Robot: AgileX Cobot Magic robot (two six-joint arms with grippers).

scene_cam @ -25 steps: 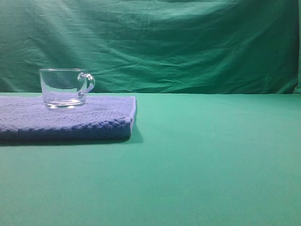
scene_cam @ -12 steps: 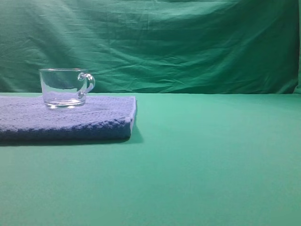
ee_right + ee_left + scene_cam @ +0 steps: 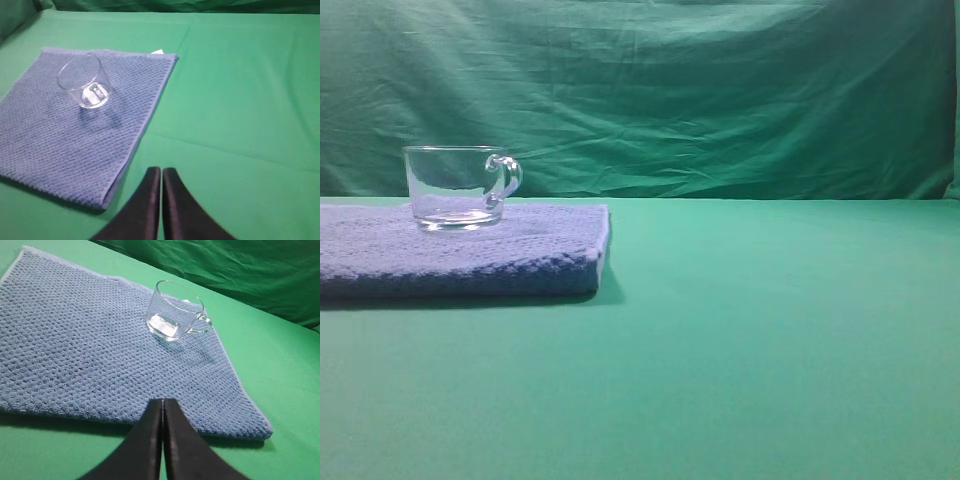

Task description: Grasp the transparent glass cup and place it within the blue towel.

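glass cup (image 3: 455, 188): clear, upright | on blue towel (image 3: 520, 255): flat

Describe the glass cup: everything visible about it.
The cup is a short, wide mug of clear, colourless glass with a thick base and a rounded loop handle on one side. It looks empty and stands upright on the blue towel, near a corner of the towel and inside its edges. Only the towel touches it; neither gripper is near.

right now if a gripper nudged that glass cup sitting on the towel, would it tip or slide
The glass cup looks wide, short and thick-based, so it probably resists tipping. The nubby blue towel likely grips it rather than letting it slide. Being glass, it is probably slippery and breakable.
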